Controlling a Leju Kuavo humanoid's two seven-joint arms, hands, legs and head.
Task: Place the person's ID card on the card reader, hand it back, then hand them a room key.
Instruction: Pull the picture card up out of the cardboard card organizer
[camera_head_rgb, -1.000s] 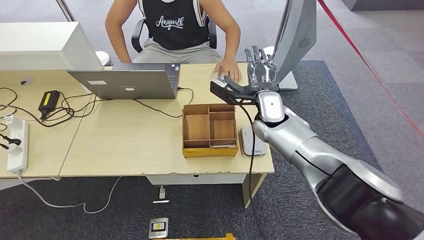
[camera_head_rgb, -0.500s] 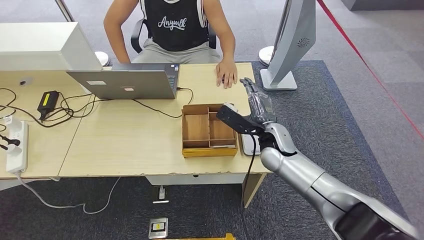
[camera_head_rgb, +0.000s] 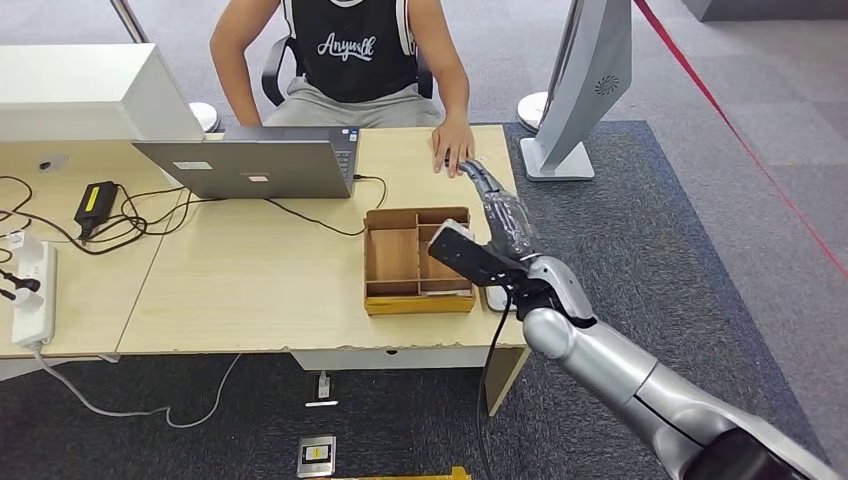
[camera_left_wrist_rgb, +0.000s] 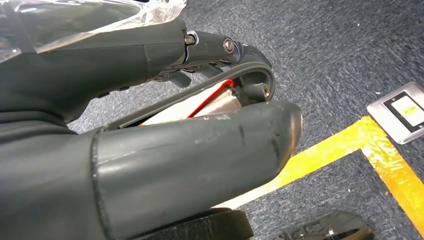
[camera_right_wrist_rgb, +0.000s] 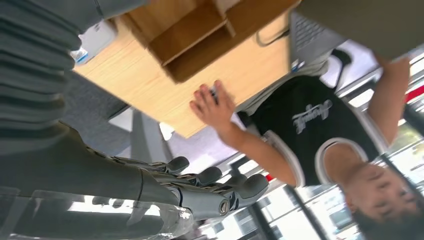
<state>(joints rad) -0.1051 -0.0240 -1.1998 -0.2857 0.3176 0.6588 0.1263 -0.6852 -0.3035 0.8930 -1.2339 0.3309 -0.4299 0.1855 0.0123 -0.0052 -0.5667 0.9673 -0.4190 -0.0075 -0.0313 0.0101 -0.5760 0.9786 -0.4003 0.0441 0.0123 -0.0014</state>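
Note:
My right hand (camera_head_rgb: 503, 215) hovers over the table's right side, beside the wooden box (camera_head_rgb: 400, 255). Its fingers are stretched out flat toward the person's hand (camera_head_rgb: 455, 148) and hold nothing. The right wrist view shows the same fingers (camera_right_wrist_rgb: 200, 192) apart and bare, a short way from the person's hand (camera_right_wrist_rgb: 212, 105), which lies on the table. A small dark thing shows at that hand's fingers; I cannot tell whether it is the ID card. The white card reader (camera_head_rgb: 493, 298) lies right of the box, partly under my arm. My left hand (camera_left_wrist_rgb: 200, 150) hangs above the carpet, fingers curved toward the thumb.
A person sits across the table behind an open laptop (camera_head_rgb: 250, 165). Cables, a charger (camera_head_rgb: 97, 203) and a power strip (camera_head_rgb: 35, 290) lie on the left. A silver stand (camera_head_rgb: 590, 80) rises past the table's far right corner. The table edge (camera_head_rgb: 400, 340) runs just below the box.
My right arm has dropped from a raised pose. The hand has turned from upright to flat, and its fingers now reach high over the table toward the person's hand.

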